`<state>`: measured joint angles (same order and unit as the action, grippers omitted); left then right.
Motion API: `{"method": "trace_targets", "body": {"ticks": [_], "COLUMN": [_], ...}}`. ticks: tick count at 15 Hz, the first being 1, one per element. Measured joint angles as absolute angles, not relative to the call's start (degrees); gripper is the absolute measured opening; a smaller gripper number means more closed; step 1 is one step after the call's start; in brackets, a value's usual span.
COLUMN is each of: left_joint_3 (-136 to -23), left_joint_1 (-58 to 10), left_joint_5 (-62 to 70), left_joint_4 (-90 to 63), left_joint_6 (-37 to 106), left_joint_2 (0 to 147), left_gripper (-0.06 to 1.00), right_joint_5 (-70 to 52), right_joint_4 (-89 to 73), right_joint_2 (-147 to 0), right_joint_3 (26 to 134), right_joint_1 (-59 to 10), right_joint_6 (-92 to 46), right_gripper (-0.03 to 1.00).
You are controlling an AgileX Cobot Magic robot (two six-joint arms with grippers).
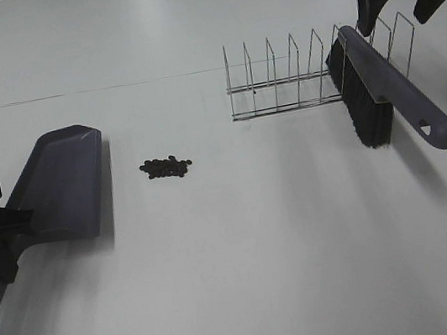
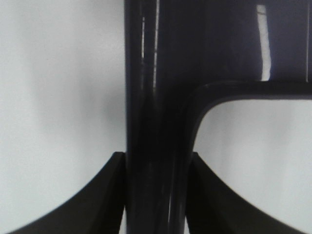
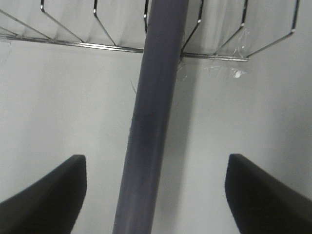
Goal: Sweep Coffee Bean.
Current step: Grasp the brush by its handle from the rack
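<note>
Pinching the dustpan [image 1: 63, 183] handle tight in the left pincer [image 2: 157, 163], near the left edge of the bench [image 1: 253, 299]. Holding the right pincer [image 3: 156, 158] spread wide astride the brush [image 1: 381, 85] handle by the far right corner, touching nothing yet. Spotting the coffee bean [image 1: 166, 167] pile on bare bench just right of the dustpan lip, left of middle, well apart from the brush.

Risks, judging from here:
- Could knock the brush off the wire rack [image 1: 282, 110] on closing: only leaning there, seemingly bristles-down on the bench. Off-centre squeeze likely to roll or slide it.
- Might drag the rack along on lift; looks taped at the wire feet, can't tell how firmly.
- Could scatter beans with a fast stroke: small, hard, oval, on a smooth bench, so prone to roll past the pan.
- May shove beans under the lip with the pan tipped or raised off the bench.

Materials: glossy moulded purple-grey plastic for pan and brush; flat scoop with raised side walls; rounded bar handle with a hang hole at the end; dense black bristle block; thin bright steel wire in repeated upright loops; matte white bench; dark matte beans.
</note>
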<state>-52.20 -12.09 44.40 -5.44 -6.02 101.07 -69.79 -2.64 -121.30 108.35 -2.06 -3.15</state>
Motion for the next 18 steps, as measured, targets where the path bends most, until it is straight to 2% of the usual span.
{"method": "trace_targets", "body": {"ticks": [9, 18], "left_joint_3": [-52.20, -52.20], "left_joint_1": [-12.09, -12.09], "left_joint_5": [44.35, 44.29], "left_joint_4": [-5.44, -5.44], "left_joint_6": [-6.02, -6.02], "left_joint_2": [101.07, 101.07], "left_gripper": [0.32, 0.32], "right_joint_5": [-69.90, -67.04], "right_joint_4": [-2.98, -4.64], "right_joint_2": [-129.37, -129.60], "right_joint_3": [108.46, 108.46], "right_joint_1": [-2.06, -2.06], "right_joint_6": [-3.78, -4.01], "right_gripper": [0.66, 0.63]}}
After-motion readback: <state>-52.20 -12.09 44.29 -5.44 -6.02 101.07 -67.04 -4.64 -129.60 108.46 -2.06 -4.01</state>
